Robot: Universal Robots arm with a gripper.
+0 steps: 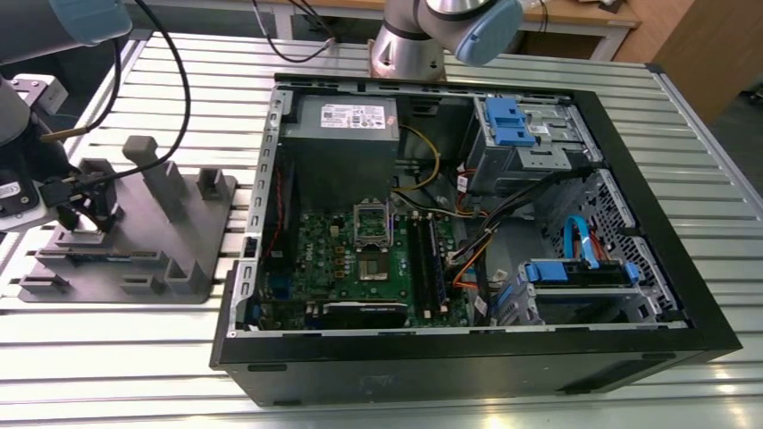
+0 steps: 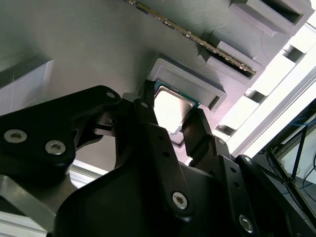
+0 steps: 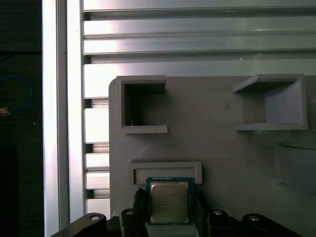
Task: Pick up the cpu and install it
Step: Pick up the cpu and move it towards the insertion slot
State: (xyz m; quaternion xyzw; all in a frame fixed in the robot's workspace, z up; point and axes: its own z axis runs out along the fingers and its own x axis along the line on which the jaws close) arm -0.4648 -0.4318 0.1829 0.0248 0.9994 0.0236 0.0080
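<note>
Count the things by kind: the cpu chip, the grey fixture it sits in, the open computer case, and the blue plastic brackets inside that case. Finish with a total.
cpu: 1
grey fixture: 1
open computer case: 1
blue plastic brackets: 2
Total: 5

Cpu (image 3: 169, 201) silvery, green-edged; pincer (image 3: 169, 206) black; fixture (image 3: 222, 148) grey; table (image 3: 197, 29) ribbed silver.
</note>
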